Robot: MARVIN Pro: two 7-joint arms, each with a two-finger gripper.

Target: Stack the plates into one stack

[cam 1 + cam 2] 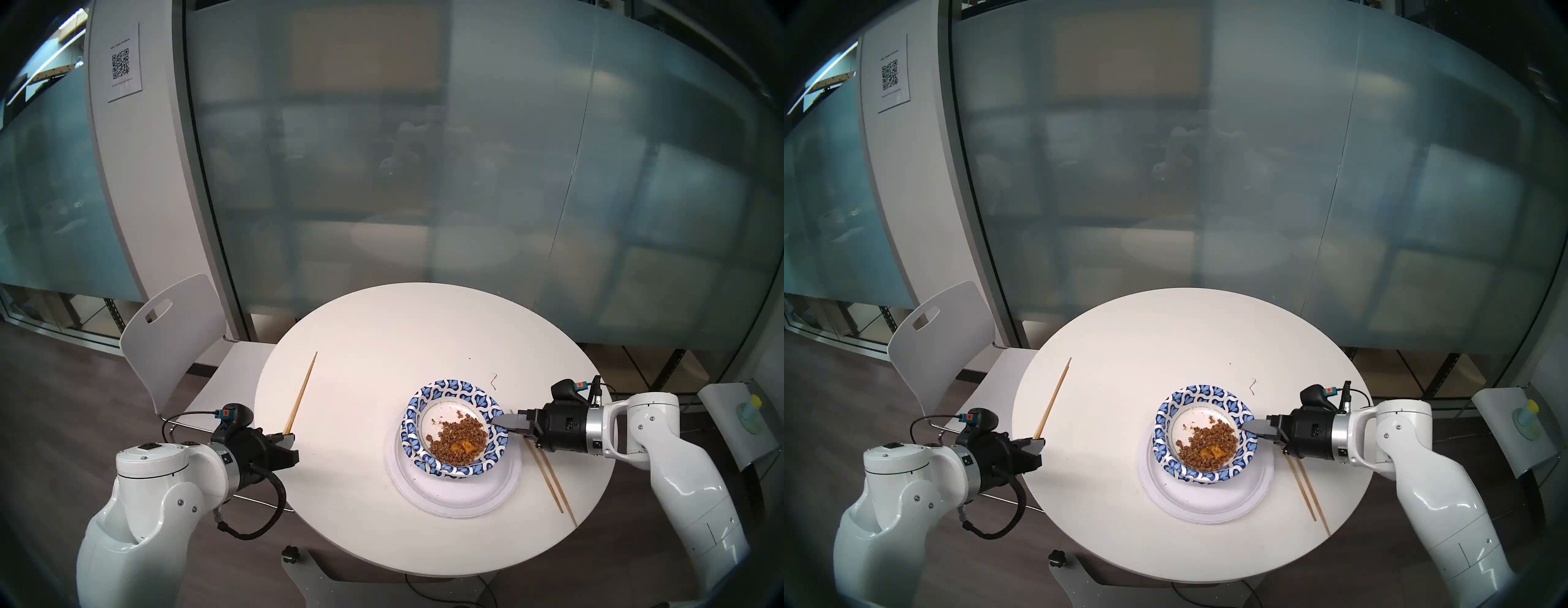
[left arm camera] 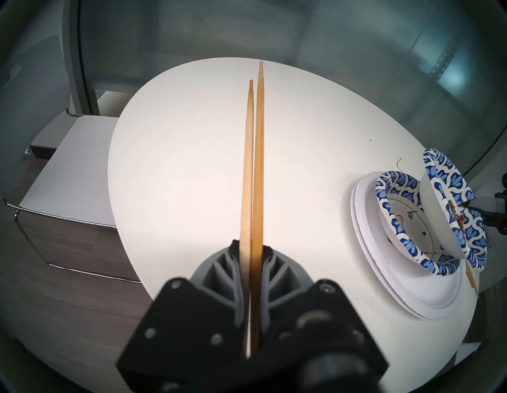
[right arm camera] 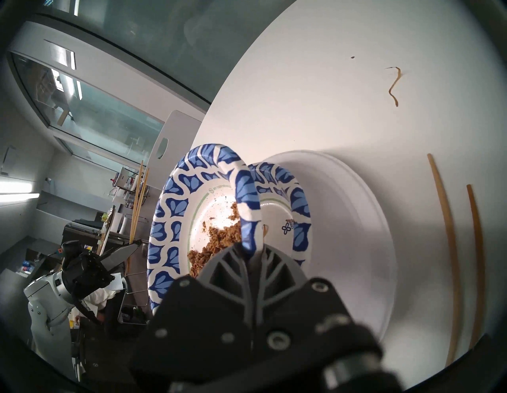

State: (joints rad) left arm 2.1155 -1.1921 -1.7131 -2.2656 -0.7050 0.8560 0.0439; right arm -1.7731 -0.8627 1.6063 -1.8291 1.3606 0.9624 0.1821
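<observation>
Both grippers were clenched. On the right, the right gripper pinched the rim of the upper blue-patterned dish and held it tilted over the lower blue-patterned dish, which sat in the two white plates near the middle of the table. Brown crumbly food lay in the tilted dish. The left gripper held a pair of chopsticks at the table's left edge, with their tips pointing away over the surface.

From the head views, the lower patterned dish was almost hidden under the upper one; only a strip of its rim showed on the left. Whether the white plates were two or more was hard to tell, because only their edges were visible. The second pair of chopsticks lay on the table under the right gripper, partly covered by it. A thin curled scrap lay on the table beyond the dishes.

The table was round and white. A white chair stood at its left, before a frosted glass wall; shapes behind the glass were too blurred to identify. A sheet with a QR code hung on a white pillar.
</observation>
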